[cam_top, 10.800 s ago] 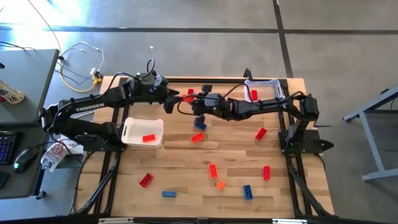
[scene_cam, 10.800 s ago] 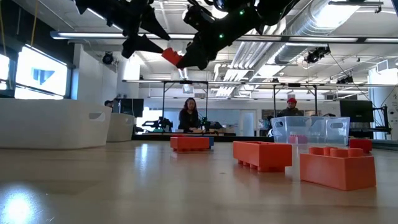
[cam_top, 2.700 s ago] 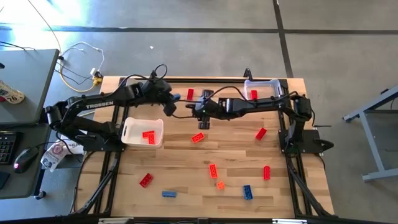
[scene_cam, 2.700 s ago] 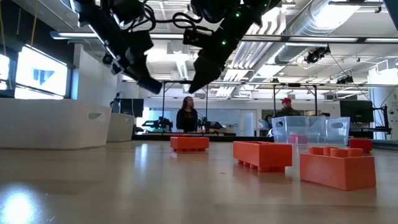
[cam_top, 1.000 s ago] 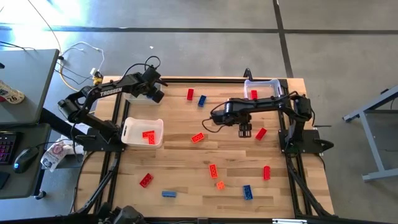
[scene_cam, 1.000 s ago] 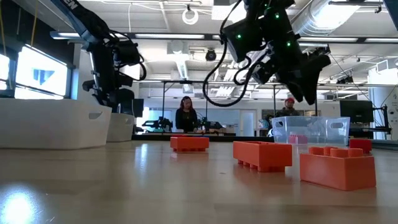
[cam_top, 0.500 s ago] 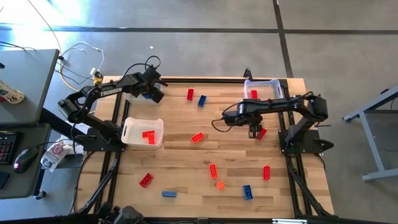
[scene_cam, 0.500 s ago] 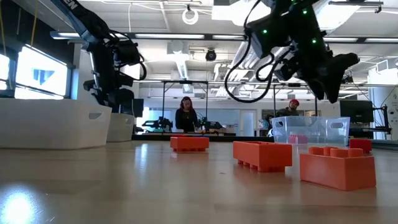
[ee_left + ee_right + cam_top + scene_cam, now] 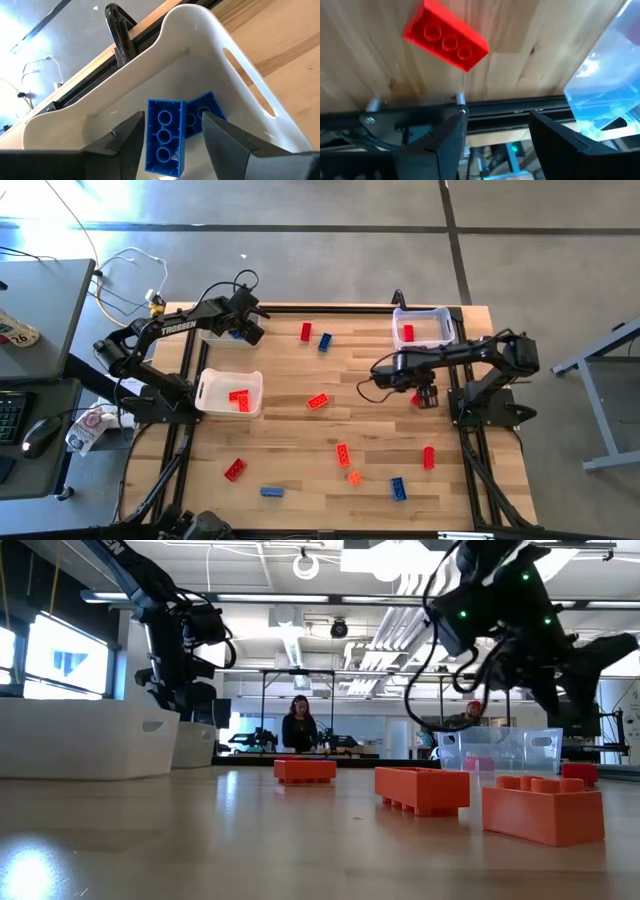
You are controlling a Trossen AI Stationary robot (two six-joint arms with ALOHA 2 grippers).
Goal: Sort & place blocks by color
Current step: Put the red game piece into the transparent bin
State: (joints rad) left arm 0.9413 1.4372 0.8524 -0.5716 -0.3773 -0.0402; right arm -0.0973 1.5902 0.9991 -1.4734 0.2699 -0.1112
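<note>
With a blue block (image 9: 165, 137) lying loose in the far-left white bin (image 9: 200, 35) under the left pincer (image 9: 170, 132), jaws apart, the right pincer (image 9: 495, 132), also apart, hovers above a red block (image 9: 445, 36) on the counter (image 9: 370, 430) near the right edge and must next descend and clamp it.

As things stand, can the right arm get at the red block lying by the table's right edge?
Probably yes. The right gripper hovers open right over that red block, and nothing lies between them; the clear bin sits off to one side.
</note>
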